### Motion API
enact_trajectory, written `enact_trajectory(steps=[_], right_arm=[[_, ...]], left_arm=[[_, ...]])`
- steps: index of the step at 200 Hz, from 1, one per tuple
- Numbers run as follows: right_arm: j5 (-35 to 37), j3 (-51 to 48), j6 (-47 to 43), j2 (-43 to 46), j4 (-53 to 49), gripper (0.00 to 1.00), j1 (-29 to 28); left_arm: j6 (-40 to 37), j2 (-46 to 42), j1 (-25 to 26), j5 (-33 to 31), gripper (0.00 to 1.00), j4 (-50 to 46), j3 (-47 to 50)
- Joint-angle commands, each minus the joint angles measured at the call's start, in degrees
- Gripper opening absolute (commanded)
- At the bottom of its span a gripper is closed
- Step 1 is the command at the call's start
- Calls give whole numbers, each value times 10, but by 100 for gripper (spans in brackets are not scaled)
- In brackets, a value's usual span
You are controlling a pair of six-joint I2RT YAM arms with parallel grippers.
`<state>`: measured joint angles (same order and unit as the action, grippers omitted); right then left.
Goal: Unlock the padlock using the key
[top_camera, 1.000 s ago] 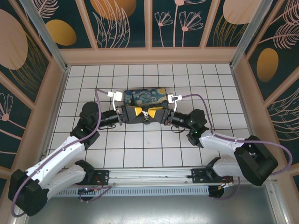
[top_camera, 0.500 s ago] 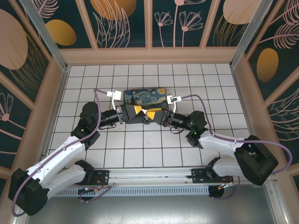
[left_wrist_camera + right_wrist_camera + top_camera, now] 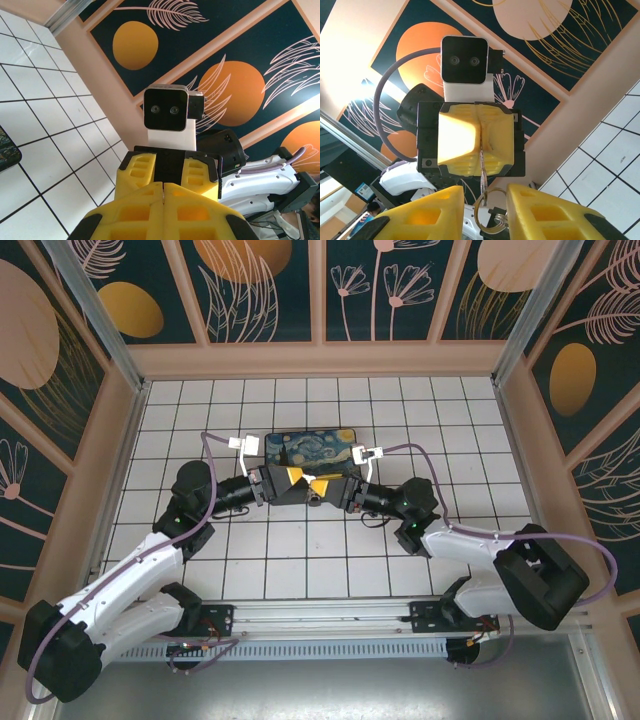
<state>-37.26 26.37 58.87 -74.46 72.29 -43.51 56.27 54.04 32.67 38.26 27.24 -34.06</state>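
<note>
Key handover at mid-table [image 3: 300, 560], just before the box's [image 3: 310, 445] near edge. The left gripper [image 3: 481, 147] is clamped on the key [image 3: 483, 172] by its blade. The right gripper [image 3: 485, 197] has its jaws apart around the ring [image 3: 488, 216]. The padlock [image 3: 314, 498] is probably the grey speck beneath. Next, the right jaws must close squarely on the ring before the left lets go.

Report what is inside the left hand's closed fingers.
The key sticks out from the shut left hand, its ring between the fingers of the right hand. Its pinched tip is covered.
</note>
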Motion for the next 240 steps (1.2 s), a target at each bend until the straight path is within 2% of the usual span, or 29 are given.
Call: enact_trajectory(steps=[1, 54, 105, 142, 193, 240], right_arm=[[10, 9, 3, -4, 38, 27, -6], [9, 18, 12, -20, 54, 25, -7], [3, 20, 19, -29, 65, 18, -9], [7, 20, 24, -29, 65, 23, -9], [6, 25, 22, -28, 52, 10, -10], [2, 23, 16, -21, 48, 3, -13]], left_arm=[[5, -5, 0, 0, 0, 33, 6], [2, -4, 0, 2, 0, 34, 9], [5, -7, 0, 2, 0, 40, 14], [4, -5, 0, 7, 0, 42, 16], [3, -5, 0, 7, 0, 43, 18], [2, -4, 0, 8, 0, 41, 22]])
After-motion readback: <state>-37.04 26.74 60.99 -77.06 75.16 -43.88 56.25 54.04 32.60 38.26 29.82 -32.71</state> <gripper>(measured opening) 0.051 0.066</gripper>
